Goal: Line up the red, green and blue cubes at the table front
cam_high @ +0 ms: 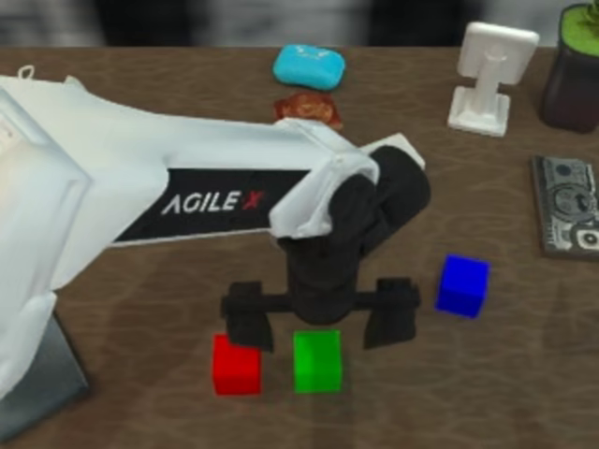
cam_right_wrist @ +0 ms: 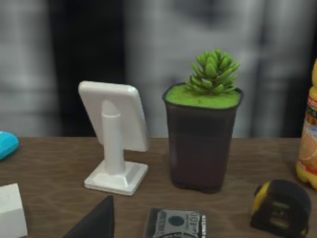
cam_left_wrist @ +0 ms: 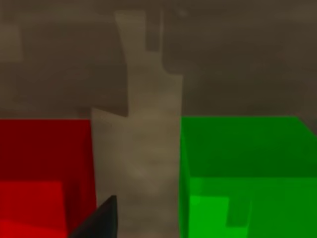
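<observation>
Left tool (cam_high: 321, 323), fingers spread wide and empty, hovers just behind the small bright green cube (cam_high: 317, 361) beside the bright red cube (cam_high: 236, 365) at the tabletop (cam_high: 487, 393) front; the deep blue cube (cam_high: 462, 285) sits apart to the right. Cubes look rigid and light, best gripped on opposite flat faces. The top and left wrist views show the red–green gap.

The table (cam_high: 524, 355) is dark brown with a faint wood grain; the red cube (cam_high: 236, 365) is bright red, the green cube (cam_high: 317, 361) bright green, the blue cube (cam_high: 462, 285) deep blue; the left arm (cam_high: 168, 201) is white with a black panel lettered in white, and the left gripper (cam_high: 321, 327) is black; the rounded pad (cam_high: 309, 66) is light blue; the patterned block (cam_high: 307, 108) is reddish-brown; the stand (cam_right_wrist: 115, 144) is white; the plant pot (cam_right_wrist: 200, 146) is dark brown, its succulent (cam_right_wrist: 213, 72) bright green; the tape measure (cam_right_wrist: 280, 208) is black and yellow; the bottle (cam_right_wrist: 308, 144) is yellow-orange; the banknote-printed item (cam_high: 566, 206) is grey.
</observation>
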### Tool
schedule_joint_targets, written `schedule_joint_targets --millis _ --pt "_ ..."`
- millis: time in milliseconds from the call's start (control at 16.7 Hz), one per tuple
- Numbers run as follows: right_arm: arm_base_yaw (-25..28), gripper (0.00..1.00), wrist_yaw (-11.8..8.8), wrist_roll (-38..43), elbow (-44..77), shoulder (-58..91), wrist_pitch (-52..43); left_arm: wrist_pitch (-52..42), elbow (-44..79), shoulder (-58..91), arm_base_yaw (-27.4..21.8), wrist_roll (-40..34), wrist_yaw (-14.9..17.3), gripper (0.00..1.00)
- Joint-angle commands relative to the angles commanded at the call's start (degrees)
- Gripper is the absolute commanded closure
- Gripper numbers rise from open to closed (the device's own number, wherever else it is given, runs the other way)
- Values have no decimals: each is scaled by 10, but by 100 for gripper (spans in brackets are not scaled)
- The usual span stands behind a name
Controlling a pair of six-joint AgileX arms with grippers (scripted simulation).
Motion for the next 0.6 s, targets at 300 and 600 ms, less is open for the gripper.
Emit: schedule_joint_targets --millis 300,600 --pt "0 0 0 0 0 0 0 -94 53 -38 7 -2 -1 0" --pt "0 0 0 0 0 0 0 -97 55 -39 5 -2 -2 0"
